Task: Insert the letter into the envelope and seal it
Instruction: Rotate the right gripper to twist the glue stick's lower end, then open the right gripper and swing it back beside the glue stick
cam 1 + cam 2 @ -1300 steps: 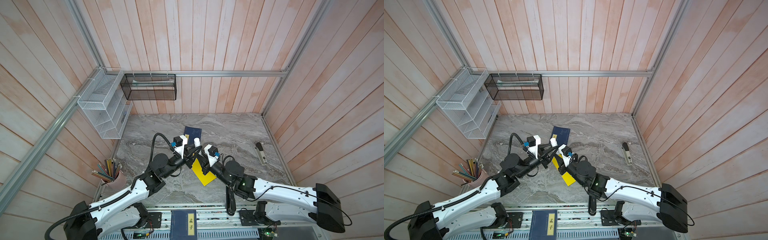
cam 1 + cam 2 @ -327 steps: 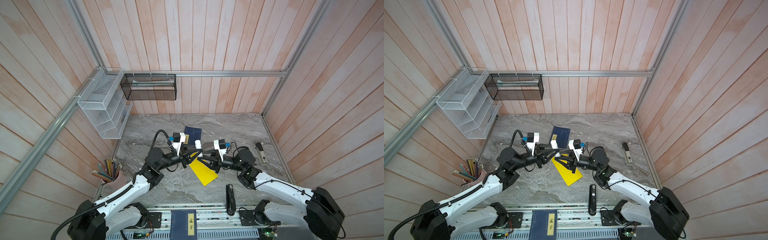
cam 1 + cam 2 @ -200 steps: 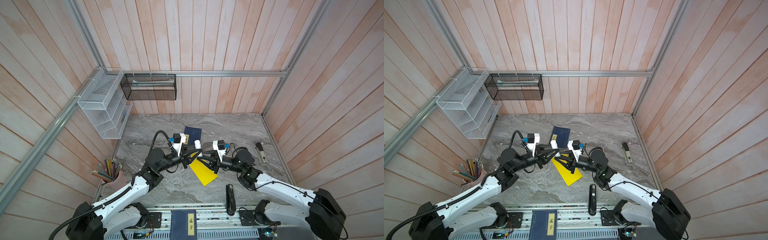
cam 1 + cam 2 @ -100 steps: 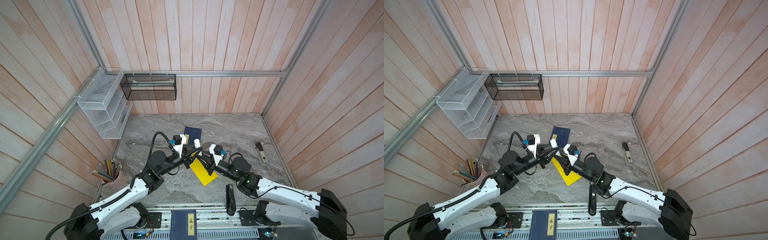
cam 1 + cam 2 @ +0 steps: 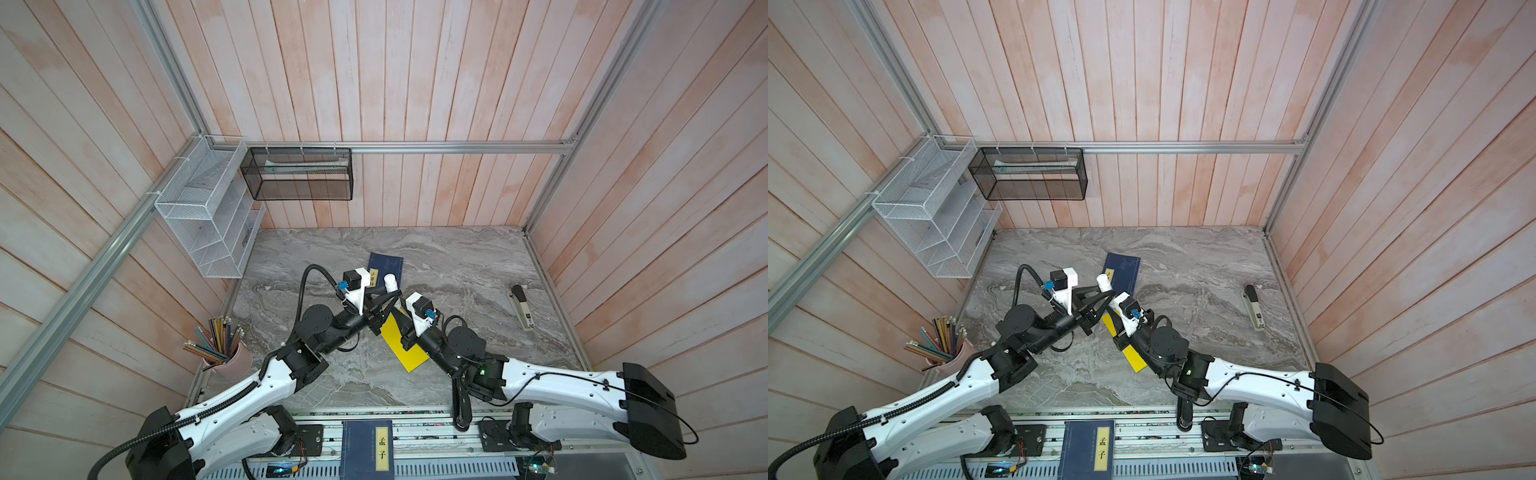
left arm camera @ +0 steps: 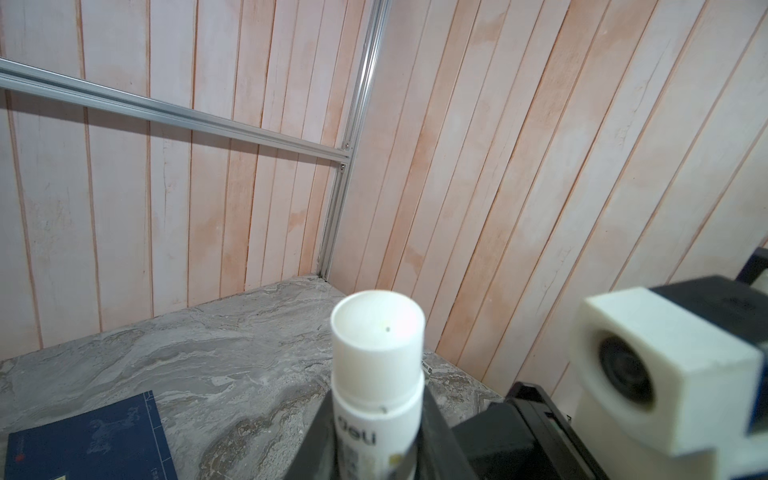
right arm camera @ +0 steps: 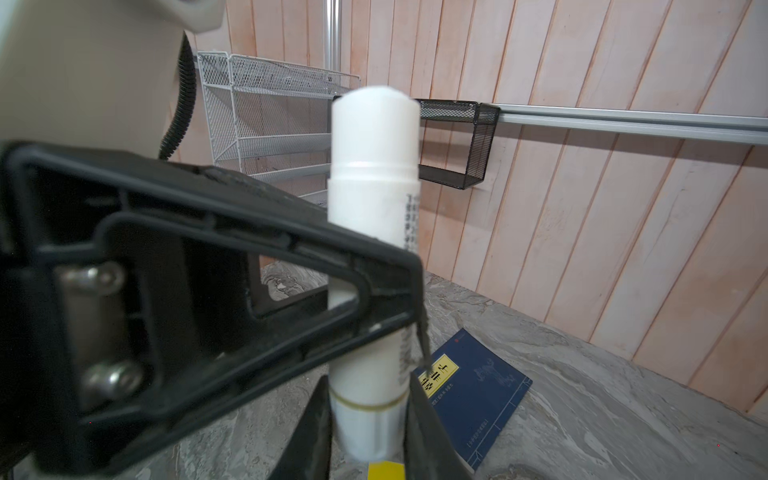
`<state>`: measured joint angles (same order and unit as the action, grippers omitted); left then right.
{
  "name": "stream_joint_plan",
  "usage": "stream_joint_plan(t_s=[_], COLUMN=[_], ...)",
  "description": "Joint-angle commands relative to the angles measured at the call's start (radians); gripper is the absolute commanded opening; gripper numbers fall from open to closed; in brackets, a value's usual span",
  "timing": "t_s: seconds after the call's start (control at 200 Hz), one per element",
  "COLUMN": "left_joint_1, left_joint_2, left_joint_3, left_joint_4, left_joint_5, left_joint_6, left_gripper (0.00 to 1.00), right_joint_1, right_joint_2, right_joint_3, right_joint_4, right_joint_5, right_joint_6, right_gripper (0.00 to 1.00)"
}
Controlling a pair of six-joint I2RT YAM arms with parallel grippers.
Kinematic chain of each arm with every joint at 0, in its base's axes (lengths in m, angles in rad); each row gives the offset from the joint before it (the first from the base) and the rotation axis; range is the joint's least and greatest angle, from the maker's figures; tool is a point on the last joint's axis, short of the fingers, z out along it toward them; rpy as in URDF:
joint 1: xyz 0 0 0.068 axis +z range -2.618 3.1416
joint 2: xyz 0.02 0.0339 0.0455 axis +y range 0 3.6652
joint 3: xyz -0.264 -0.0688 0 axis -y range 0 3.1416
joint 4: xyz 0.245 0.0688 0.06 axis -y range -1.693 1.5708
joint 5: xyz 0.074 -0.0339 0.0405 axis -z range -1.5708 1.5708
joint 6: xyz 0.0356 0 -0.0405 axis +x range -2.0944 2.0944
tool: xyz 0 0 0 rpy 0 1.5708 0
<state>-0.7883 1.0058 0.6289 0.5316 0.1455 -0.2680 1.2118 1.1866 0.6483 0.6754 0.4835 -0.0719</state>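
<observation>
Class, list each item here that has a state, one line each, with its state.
glue stick: capped, upright, held by both grippers
left gripper: shut on the glue stick's middle
right gripper: shut on the glue stick's base
envelope: flat on the table, flap end hidden from view
blue book: closed, lying flat
pencil cup: upright, full of pencils
</observation>
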Motion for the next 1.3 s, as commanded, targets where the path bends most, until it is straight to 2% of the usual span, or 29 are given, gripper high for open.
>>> stream_joint_plan(t_s=[0.0,0.31,0.45,0.495,0.575,0.645,0.73,0.81,0.985,1.13,1.29], left_joint_1=[0.005,-0.009,-0.011,-0.011,-0.011,-0.010,0.006,0.039,0.129,0.154,0.154], left_joint_2=[-0.019,-0.023,-0.031,-0.036,-0.047,-0.055,-0.065,-0.079,-0.086,-0.050,-0.002], left_joint_3=[-0.017,-0.034,-0.038,-0.038,-0.040,-0.035,-0.018,-0.014,-0.027,-0.025,-0.006], left_joint_4=[0.033,0.068,0.067,0.063,0.055,0.032,-0.016,-0.039,0.002,0.067,0.108], left_joint_5=[-0.121,-0.194,-0.216,-0.225,-0.236,-0.239,-0.213,-0.151,0.081,0.250,0.374], left_joint_6=[0.038,0.037,0.042,0.044,0.050,0.060,0.064,0.049,-0.024,-0.077,-0.116], left_gripper=[0.00,0.00,0.00,0.00,0.00,0.00,0.00,0.00,0.00,0.00,0.00], right_joint_1=[0.041,0.139,0.142,0.142,0.142,0.122,0.052,-0.040,-0.170,-0.273,-0.332], right_joint_2=[0.022,0.136,0.140,0.129,0.096,0.047,-0.048,-0.129,-0.219,-0.228,-0.187], right_joint_3=[0.030,0.084,0.077,0.072,0.041,0.023,-0.018,-0.060,-0.085,-0.124,-0.126], right_joint_4=[0.032,0.106,0.125,0.125,0.157,0.113,0.021,-0.027,-0.118,-0.058,-0.006], right_joint_5=[0.123,0.347,0.370,0.368,0.329,0.251,0.043,-0.212,-0.557,-0.767,-0.879], right_joint_6=[-0.046,-0.187,-0.185,-0.185,-0.187,-0.140,-0.016,0.077,0.136,0.206,0.251], right_gripper=[0.11,0.15,0.27,0.33,0.42,0.48,0.49,0.50,0.49,0.48,0.48])
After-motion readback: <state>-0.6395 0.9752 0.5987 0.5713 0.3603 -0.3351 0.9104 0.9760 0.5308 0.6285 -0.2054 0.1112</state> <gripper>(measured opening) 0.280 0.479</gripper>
